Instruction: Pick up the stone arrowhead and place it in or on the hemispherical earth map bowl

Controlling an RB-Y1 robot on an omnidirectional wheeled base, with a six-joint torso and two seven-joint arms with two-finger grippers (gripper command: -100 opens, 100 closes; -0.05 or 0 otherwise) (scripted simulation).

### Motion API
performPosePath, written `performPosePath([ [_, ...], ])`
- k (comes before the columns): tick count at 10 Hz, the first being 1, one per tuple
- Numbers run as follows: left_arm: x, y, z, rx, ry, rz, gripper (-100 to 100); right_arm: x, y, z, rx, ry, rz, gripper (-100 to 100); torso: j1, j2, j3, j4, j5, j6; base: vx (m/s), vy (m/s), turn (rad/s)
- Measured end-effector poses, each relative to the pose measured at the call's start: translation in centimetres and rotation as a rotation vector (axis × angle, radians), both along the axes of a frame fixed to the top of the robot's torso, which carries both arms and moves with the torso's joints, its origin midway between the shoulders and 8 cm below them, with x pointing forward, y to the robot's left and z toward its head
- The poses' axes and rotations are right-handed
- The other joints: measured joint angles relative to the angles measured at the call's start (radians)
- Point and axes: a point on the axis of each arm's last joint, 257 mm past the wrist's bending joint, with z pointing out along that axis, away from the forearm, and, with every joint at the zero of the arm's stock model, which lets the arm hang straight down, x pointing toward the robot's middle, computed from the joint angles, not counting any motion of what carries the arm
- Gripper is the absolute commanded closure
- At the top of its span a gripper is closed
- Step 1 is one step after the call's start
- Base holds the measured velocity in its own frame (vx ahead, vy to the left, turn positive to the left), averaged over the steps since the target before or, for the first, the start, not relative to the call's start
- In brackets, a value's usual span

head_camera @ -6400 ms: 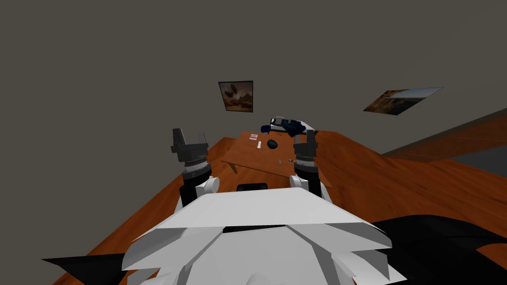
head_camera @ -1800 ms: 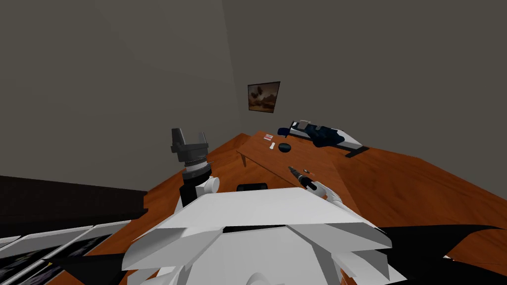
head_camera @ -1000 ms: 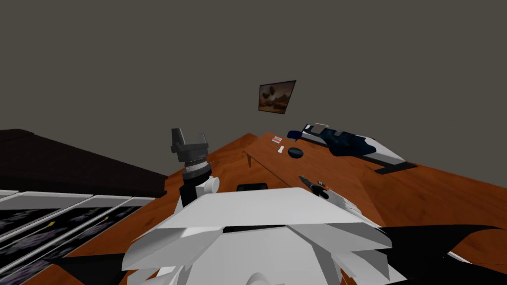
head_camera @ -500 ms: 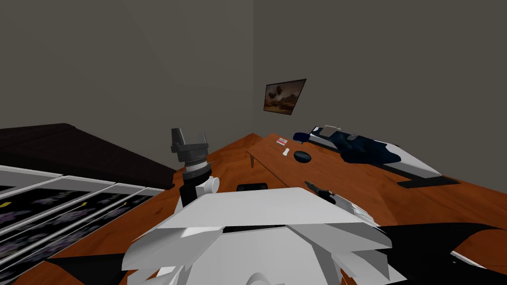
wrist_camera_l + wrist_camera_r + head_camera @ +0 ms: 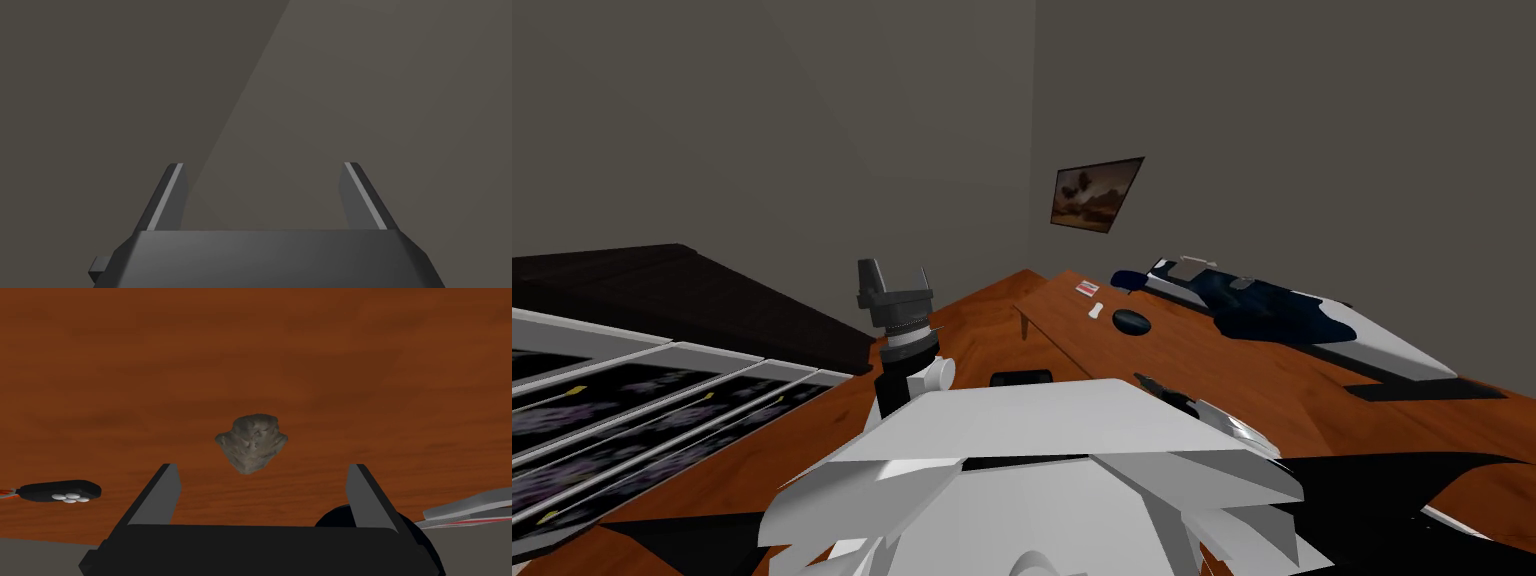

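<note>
While the right tool gapes, the stone arrowhead lies just ahead.

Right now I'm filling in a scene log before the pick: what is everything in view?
table: one, reddish-brown wood, ahead and to my right
arrowhead: one, grey stone, on the table just ahead of the right pincer
remote: one, black with white buttons, on the table near that pincer
disc: one, black, farther along the table
card: one, red and white, beyond the disc
small piece: one, white, between card and disc
bundle: one, dark blue on white, past the disc by the wall
picture: one, brown-toned, on the wall
panels: several, white-framed, dark patterned, low on my left
left pincer: one, dark and grey, raised, open
right pincer: one, same colours, low over the table, open
</note>
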Motion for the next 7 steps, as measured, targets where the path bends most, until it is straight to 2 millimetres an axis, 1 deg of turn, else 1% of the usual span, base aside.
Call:
performPosePath([
  [1,0.0,0.0,0.0,0.0,0.0,0.0,0,0.5,0.1,-0.1,-0.002,-0.008,-0.013,-100,-0.002,0.003,0.002,0.001,0.0,-0.001,-0.115,-0.066,0.233],
  [3,0.0,0.0,0.0,0.0,0.0,0.0,0,1.4,-0.2,-0.1,-0.016,-0.018,-0.043,-100,-0.004,0.008,0.004,0.002,-0.001,0.001,-0.115,-0.052,0.077],
  [7,0.0,0.0,0.0,0.0,0.0,0.0,0,2.5,-0.2,-0.3,-0.029,-0.023,-0.082,-100,-0.002,0.006,0.004,0.001,0.0,0.0,-0.084,-0.024,0.097],
])
